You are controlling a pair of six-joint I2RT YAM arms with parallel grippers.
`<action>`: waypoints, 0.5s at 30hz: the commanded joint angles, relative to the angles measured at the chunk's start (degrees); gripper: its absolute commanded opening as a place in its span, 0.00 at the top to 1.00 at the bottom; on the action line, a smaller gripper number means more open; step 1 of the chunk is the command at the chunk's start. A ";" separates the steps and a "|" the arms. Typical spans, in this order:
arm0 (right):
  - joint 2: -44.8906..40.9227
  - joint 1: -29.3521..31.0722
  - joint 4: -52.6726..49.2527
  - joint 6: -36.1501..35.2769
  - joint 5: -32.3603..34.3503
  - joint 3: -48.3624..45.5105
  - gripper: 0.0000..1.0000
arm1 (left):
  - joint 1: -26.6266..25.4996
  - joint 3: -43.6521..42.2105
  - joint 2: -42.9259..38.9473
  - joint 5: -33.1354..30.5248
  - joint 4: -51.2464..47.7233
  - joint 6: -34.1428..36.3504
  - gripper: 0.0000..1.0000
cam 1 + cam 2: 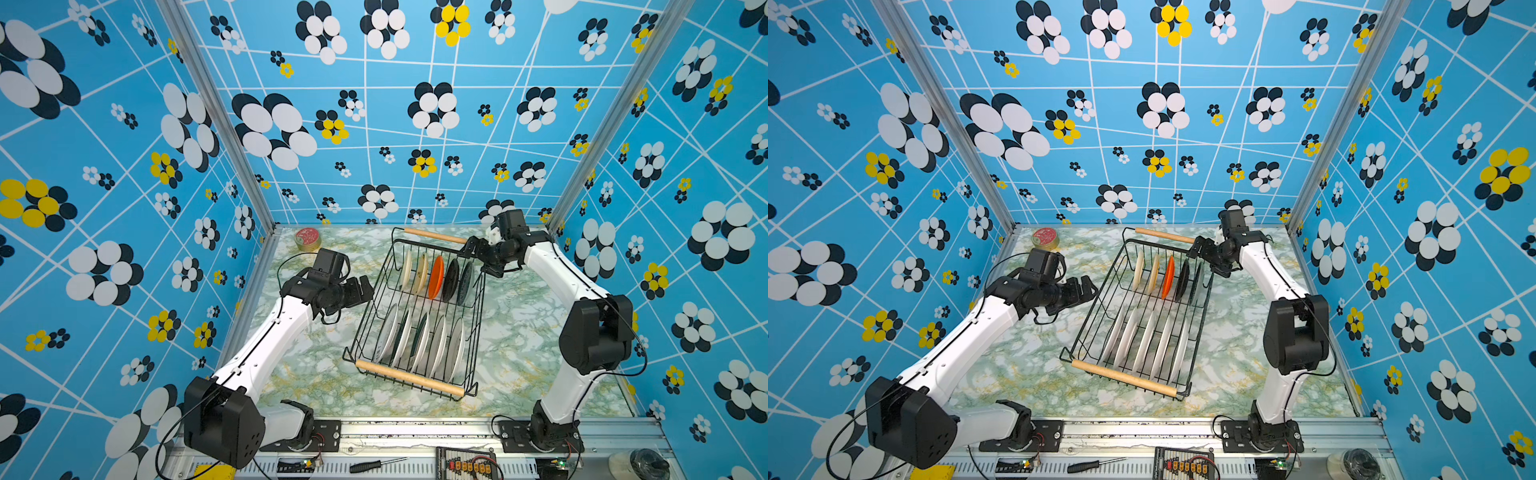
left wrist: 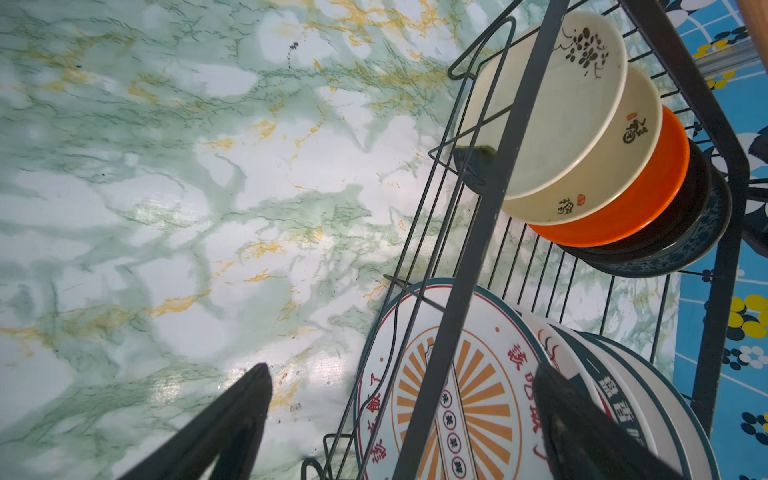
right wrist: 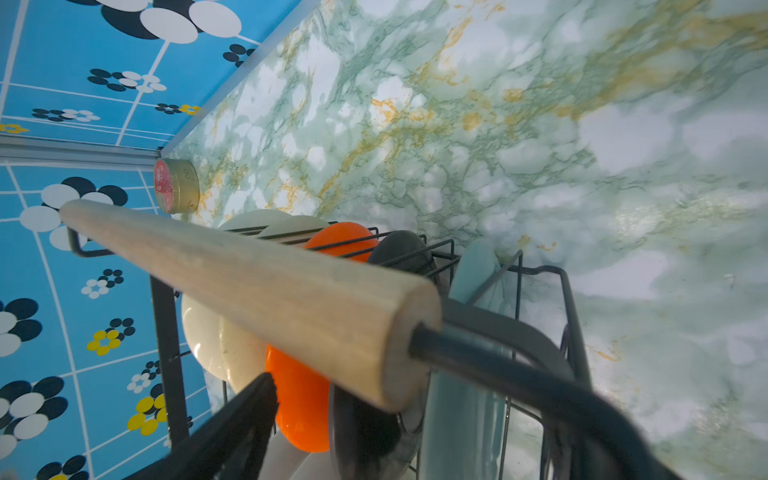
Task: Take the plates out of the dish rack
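The dish rack, a black wire basket with two wooden handles, stands slanted mid-table in both top views. Its far row holds small plates on edge: two cream, one orange, one black, one teal. Its near row holds several large white plates. My left gripper hangs open at the rack's left wall. In the left wrist view the rack's rim runs between the fingers, above a large printed plate. My right gripper is open at the far right corner, over the far handle.
A small red-lidded tin sits at the far left corner of the green marble tabletop. Patterned blue walls close in the back and both sides. A screwdriver and electronics lie on the front metal rail.
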 commanded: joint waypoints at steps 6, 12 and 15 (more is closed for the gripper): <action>12.30 2.23 -1.72 -1.69 -7.32 16.53 0.01 | 4.50 10.46 5.80 -4.35 -5.56 7.09 0.01; 23.62 4.55 -10.31 -4.44 -9.38 35.21 0.01 | 7.36 19.99 13.69 -7.65 -8.64 12.83 0.01; 30.36 6.17 -16.57 -6.89 -11.04 48.21 0.01 | 7.73 24.81 17.62 -9.38 -9.53 15.24 0.01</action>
